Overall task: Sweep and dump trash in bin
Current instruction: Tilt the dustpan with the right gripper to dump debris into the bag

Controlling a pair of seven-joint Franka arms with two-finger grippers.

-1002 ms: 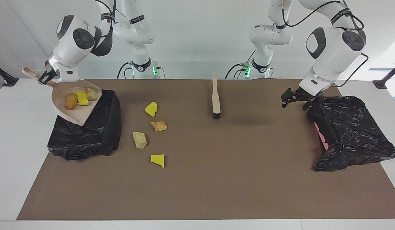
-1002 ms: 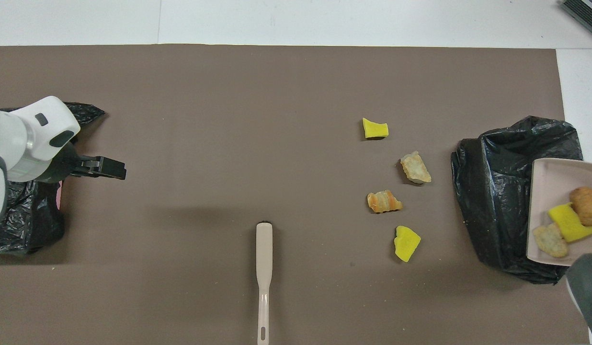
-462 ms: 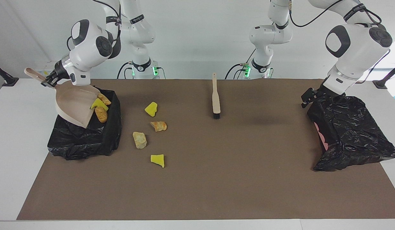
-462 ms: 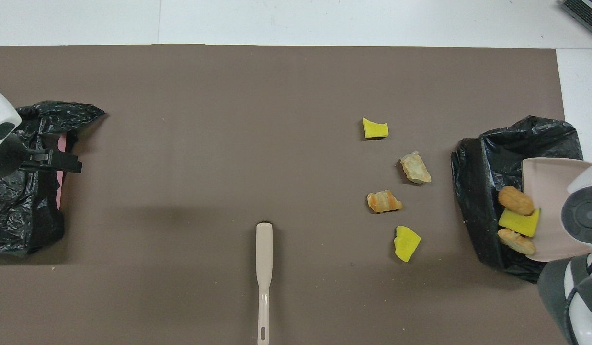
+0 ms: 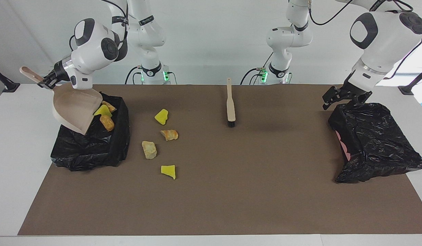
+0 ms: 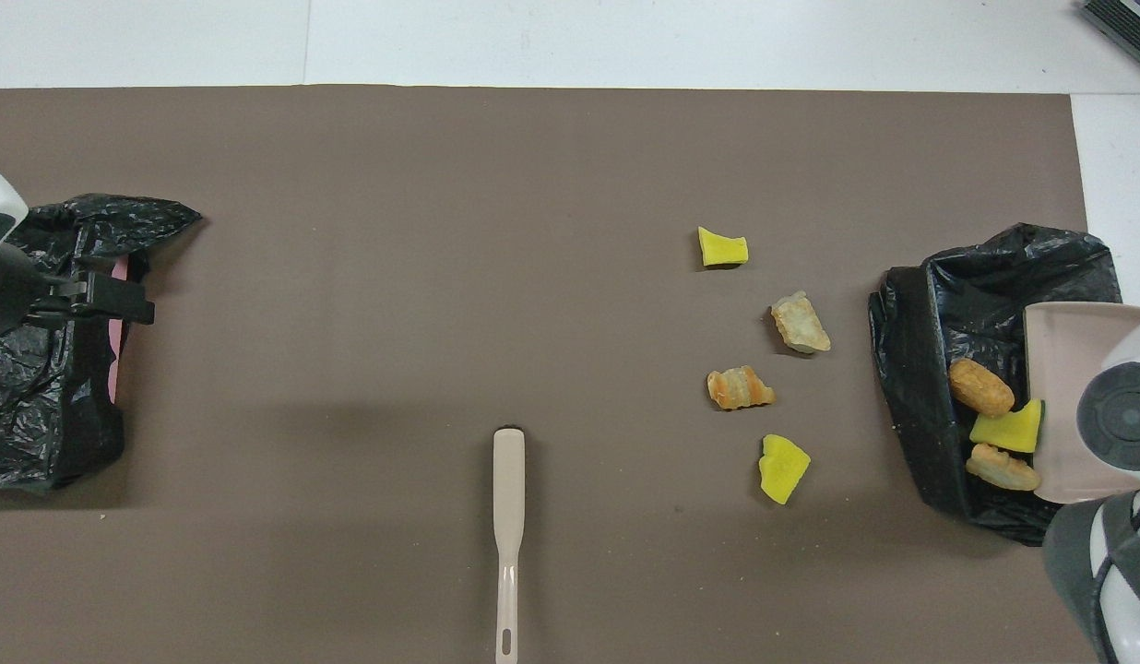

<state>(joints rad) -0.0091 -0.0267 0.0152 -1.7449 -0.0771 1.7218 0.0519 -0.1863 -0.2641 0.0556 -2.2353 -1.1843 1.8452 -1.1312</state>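
Since prev. frame: dustpan (image 5: 73, 108) tipped steeper, three trash pcs (image 5: 105, 116) slid off its lip into the bin (image 5: 95, 147) at right arm's end of counter (image 5: 231, 191). Right hand (image 5: 47, 82) clamped shut on dustpan handle, over that bin. Left hand (image 5: 332, 99) raised – fingers spread wide, nothing held, over second bin (image 5: 375, 143). Four trash pcs (image 5: 161, 141) loose on counter beside first bin. Brush (image 5: 230, 102) lies mid-counter, nearer robots – untouched.
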